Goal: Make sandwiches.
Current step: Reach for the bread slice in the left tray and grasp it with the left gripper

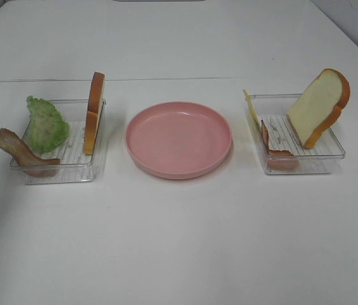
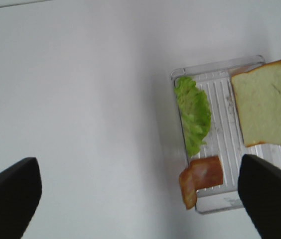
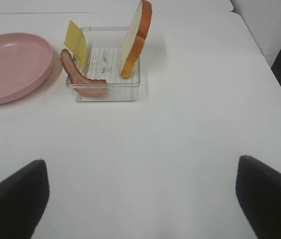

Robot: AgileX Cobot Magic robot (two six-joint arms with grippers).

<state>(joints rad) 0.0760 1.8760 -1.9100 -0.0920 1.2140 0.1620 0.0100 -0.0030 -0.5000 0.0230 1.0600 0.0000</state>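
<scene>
Left pincer [image 2: 140, 199] hanging wide open, gripping nothing, right pincer [image 3: 140, 196] gaping equally empty, pink plate [image 1: 179, 136] sitting on the counter [image 1: 179, 254] between left tray [image 1: 65, 173] and right tray [image 1: 315, 165]

plate [image 1: 179, 136] open above, upright bread slices [image 1: 94, 114] [image 1: 318, 108] flanking

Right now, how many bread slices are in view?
2. The left bread slice stands on edge in the left tray, beside the lettuce; the right bread slice leans in the right tray. No other shows.
</scene>
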